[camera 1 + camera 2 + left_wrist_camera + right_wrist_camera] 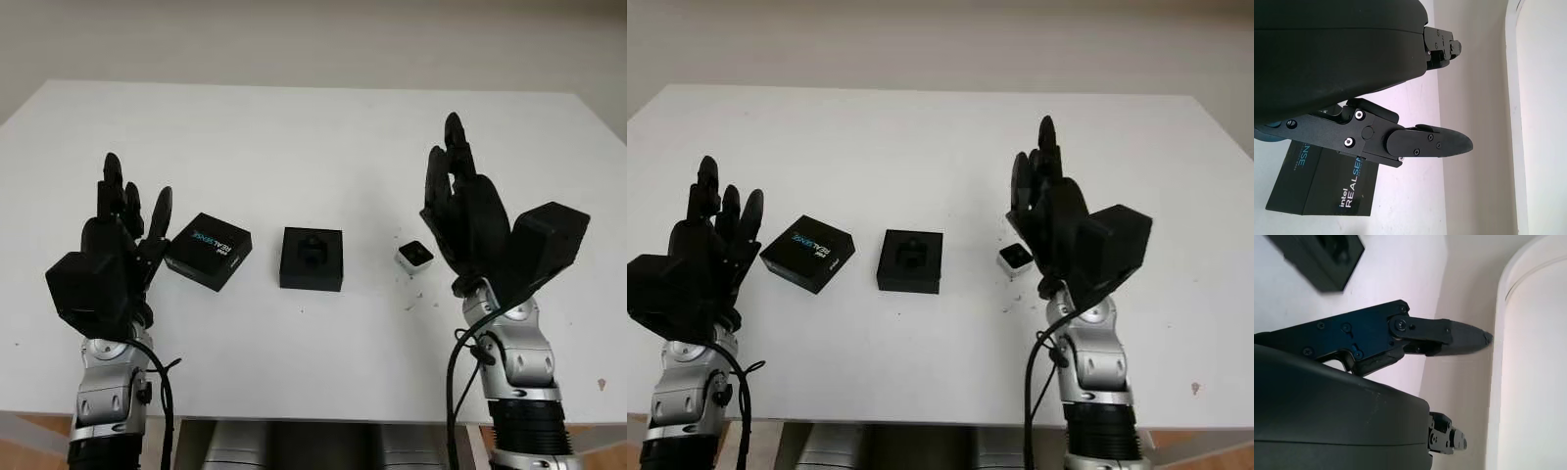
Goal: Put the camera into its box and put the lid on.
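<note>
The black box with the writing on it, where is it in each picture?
Left eye view: the lid lies left of the open box, beside the open left hand.
Right eye view: the lid is again left of the open box.
Left wrist view: the lid lies behind the fingers.
Right wrist view: not in it.
Shared landmark: the white table.

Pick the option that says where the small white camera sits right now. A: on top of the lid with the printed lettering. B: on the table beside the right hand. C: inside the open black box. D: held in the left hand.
B: the white camera lies on the table just beside the open right hand, apart from the open box and the printed lid.
</note>
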Robot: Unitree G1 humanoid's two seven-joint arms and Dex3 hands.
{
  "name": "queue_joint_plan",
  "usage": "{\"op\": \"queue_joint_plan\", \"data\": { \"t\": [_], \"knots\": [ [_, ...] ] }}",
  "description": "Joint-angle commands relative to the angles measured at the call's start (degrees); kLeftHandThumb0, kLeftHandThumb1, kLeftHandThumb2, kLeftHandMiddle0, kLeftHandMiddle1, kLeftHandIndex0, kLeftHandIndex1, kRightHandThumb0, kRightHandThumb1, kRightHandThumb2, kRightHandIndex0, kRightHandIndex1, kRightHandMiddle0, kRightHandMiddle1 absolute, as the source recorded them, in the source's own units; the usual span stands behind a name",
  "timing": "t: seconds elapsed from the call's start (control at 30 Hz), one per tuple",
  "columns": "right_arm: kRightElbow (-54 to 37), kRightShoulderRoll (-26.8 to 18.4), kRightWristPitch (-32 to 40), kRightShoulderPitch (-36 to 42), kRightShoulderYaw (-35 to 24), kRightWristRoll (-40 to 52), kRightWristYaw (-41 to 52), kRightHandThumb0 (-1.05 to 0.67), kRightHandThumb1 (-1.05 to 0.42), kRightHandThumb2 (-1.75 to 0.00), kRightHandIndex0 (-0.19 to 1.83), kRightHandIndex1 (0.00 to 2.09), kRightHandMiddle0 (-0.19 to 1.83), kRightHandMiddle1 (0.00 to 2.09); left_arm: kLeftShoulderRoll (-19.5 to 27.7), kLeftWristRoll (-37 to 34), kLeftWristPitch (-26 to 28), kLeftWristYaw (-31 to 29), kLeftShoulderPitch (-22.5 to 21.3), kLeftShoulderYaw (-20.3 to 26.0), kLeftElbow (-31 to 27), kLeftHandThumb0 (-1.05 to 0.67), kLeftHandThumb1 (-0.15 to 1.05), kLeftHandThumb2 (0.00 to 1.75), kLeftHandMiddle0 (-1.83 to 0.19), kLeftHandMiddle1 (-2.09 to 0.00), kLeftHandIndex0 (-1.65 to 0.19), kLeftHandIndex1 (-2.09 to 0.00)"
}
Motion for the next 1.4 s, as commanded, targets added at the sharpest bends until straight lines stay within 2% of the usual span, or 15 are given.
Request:
{"op": "queue_joint_plan", "data": {
  "t": [0.0, 0.2, 0.3, 0.43, 0.53, 0.7, 0.83, 0.97, 1.2, 1.37],
  "knots": [
    [1.37, -4.07, 0.13, -2.93, -0.86, -0.46, 2.04, -0.49, -0.97, -0.08, 0.12, 0.15, 0.13, 0.19, 0.23, -0.26, -0.41, -0.17, -0.19, 0.32, -0.98, -0.59, 1.05, 0.30, -0.05, -0.06, 0.00, -0.06],
    [4.27, -15.74, -0.77, -5.90, 0.10, -5.00, 9.22, -0.39, -0.83, -0.04, 0.27, 0.19, 0.27, 0.23, 0.19, -0.42, -0.41, -0.14, -0.52, 0.22, -0.89, -0.58, 1.05, 0.30, -0.05, -0.06, 0.00, -0.06],
    [5.78, -20.84, -4.15, -7.04, 1.62, -9.51, 11.16, -0.32, -0.77, -0.04, 0.36, 0.20, 0.35, 0.21, 0.19, -0.61, -0.63, -0.44, -0.80, 0.16, -0.68, -0.56, 1.05, 0.30, -0.04, -0.05, 0.01, -0.06],
    [8.75, -24.51, -10.50, -8.28, 3.17, -12.54, 13.51, -0.26, -0.72, -0.04, 0.41, 0.19, 0.42, 0.20, 0.31, -0.77, -0.24, -0.84, -0.91, 0.00, -0.81, -0.56, 1.05, 0.30, -0.02, -0.05, 0.02, -0.05],
    [11.11, -26.94, -15.95, -9.38, 4.88, -16.10, 13.79, -0.31, -0.69, -0.04, 0.43, 0.17, 0.48, 0.18, 0.31, -0.54, 0.22, -0.79, -0.98, -0.20, -1.12, -0.56, 1.05, 0.30, -0.02, -0.05, 0.03, -0.05],
    [11.50, -29.22, -18.02, -10.82, 7.47, -21.08, 14.40, -0.37, -0.69, -0.05, 0.43, 0.14, 0.51, 0.15, 0.28, -0.91, 0.09, -0.96, -0.93, 0.01, -1.62, -0.55, 1.05, 0.31, -0.03, -0.05, 0.02, -0.05],
    [7.51, -30.78, -15.24, -9.88, 10.30, -26.28, 16.38, -0.36, -0.72, -0.06, 0.44, 0.12, 0.53, 0.10, 0.18, -1.26, 1.29, -0.73, -0.37, 0.48, -2.81, -0.57, 1.05, 0.29, -0.03, -0.05, 0.01, -0.06],
    [3.78, -30.72, -14.26, -7.60, 11.72, -28.11, 18.43, -0.27, -0.75, -0.07, 0.43, 0.09, 0.51, 0.06, 0.15, -0.75, 2.18, -0.32, 0.14, 0.56, -3.73, -0.54, 1.05, 0.29, -0.04, -0.06, 0.00, -0.06],
    [3.61, -30.29, -15.24, -6.92, 14.52, -29.99, 20.09, -0.20, -0.78, -0.06, 0.43, 0.08, 0.49, 0.05, 0.33, -0.14, 2.46, -0.68, 0.30, 0.42, -4.32, -0.48, 1.05, 0.31, -0.04, -0.05, 0.00, -0.06],
    [4.44, -30.55, -16.29, -7.97, 16.43, -31.44, 21.67, -0.24, -0.80, -0.06, 0.43, 0.08, 0.49, 0.05, 0.24, 0.52, 3.47, -0.12, 0.39, 0.14, -4.95, -0.46, 1.05, 0.30, -0.04, -0.05, 0.00, -0.06]
  ]
}}
